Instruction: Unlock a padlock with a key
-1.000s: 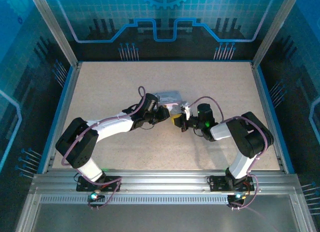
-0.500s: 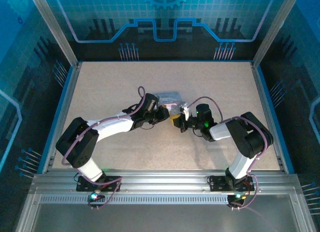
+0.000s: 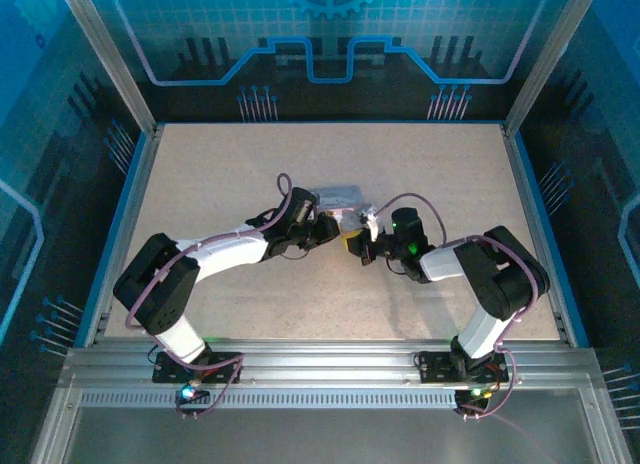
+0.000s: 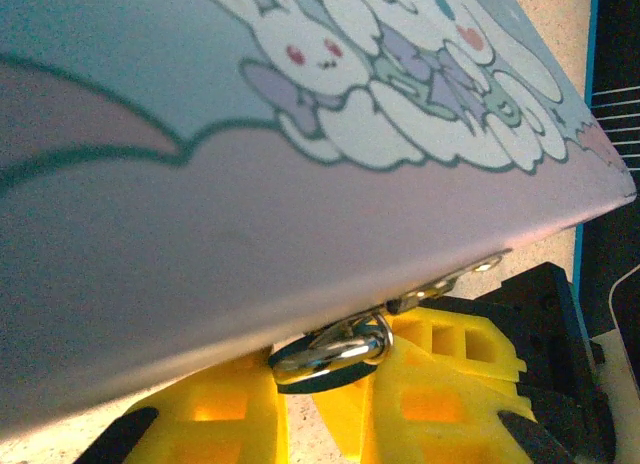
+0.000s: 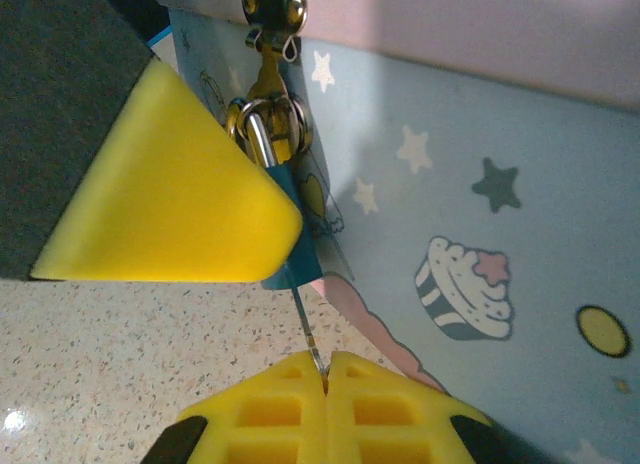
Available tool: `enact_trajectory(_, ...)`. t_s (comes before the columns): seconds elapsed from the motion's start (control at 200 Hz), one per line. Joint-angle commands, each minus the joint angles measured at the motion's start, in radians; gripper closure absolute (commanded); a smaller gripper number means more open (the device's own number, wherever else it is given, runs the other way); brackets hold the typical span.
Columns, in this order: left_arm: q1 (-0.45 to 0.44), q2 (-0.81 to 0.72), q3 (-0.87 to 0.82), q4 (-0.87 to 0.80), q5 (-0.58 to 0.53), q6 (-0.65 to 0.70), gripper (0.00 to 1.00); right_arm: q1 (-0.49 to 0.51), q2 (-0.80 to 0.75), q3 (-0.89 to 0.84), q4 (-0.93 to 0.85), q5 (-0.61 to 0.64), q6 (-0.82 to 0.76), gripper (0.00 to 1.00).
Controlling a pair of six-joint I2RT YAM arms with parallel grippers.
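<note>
**Key is in the padlock, but the lock is not open yet.**

The right gripper [image 5: 322, 369] is pinched tight on the thin key [image 5: 308, 329]. The key pokes up from its tips into the bottom of the little blue padlock [image 5: 296, 264] just above. The left gripper [image 4: 320, 389] squeezes the padlock between its yellow tips. The padlock hangs there from the catch [image 5: 268, 4] of the bunny tin [image 4: 300, 184]. The silver loop [image 5: 258, 139] looks shut into the lock body, so I think nothing has opened. What is left is to turn the key and pull the loop free.
</note>
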Motion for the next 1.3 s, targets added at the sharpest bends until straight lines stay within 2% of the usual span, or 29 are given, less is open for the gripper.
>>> enact_trajectory(0.0, -0.025, 0.0, 0.011, 0.007, 0.114, 0.027, 0.86, -0.026, -0.042, 0.024, 0.045, 0.027, -0.012, 1.0)
enact_trajectory(0.535, -0.025, 0.004, 0.005, 0.023, 0.128, 0.025, 0.86, 0.013, 0.015, 0.07, 0.042, 0.026, 0.0, 1.0)
enact_trajectory(0.78, -0.024, 0.009, -0.003, 0.03, 0.135, 0.02, 0.86, -0.025, -0.025, 0.056, 0.022, 0.039, -0.012, 1.0)
enact_trajectory(0.935, -0.024, 0.006, -0.001, 0.033, 0.139, 0.019, 0.86, -0.027, 0.019, 0.08, 0.024, 0.011, -0.004, 1.0)
enact_trajectory(1.296, -0.025, 0.011, 0.0, 0.034, 0.139, 0.019, 0.86, 0.011, 0.064, 0.1, 0.07, 0.032, 0.021, 1.0)
